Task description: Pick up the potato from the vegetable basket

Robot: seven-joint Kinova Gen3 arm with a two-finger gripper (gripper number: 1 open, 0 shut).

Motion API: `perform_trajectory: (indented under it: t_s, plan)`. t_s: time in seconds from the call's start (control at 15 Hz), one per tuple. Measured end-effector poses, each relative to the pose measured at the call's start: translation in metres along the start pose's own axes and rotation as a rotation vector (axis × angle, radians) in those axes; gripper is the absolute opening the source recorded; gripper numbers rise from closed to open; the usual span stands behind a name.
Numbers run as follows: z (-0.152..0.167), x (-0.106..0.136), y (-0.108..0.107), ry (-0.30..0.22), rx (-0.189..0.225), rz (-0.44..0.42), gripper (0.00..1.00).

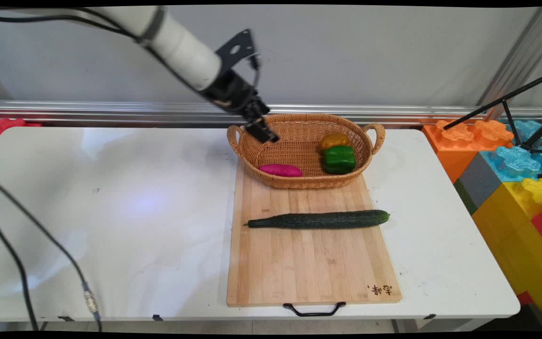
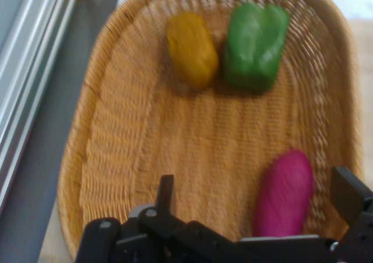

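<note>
My gripper hangs open and empty over the left end of a wicker basket, well above its floor. In the hand view the gripper has its two fingers spread wide, with a magenta sweet potato lying in the basket below and between them, closer to the right finger. That sweet potato rests at the basket's near left. A yellow-orange pepper and a green pepper sit side by side at its right end, seen further off as the yellow-orange pepper and green pepper.
The basket stands on the far end of a wooden cutting board with a black handle at the near edge. A long dark cucumber lies across the board. Coloured foam blocks and tripod legs stand to the right.
</note>
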Motion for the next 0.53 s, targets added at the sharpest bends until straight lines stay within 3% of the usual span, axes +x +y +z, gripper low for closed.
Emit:
perform_trajectory:
  t_s: [0.53]
  plan:
    - [0.089, 0.048, -0.016, -0.002, 0.033, -0.192, 1.00]
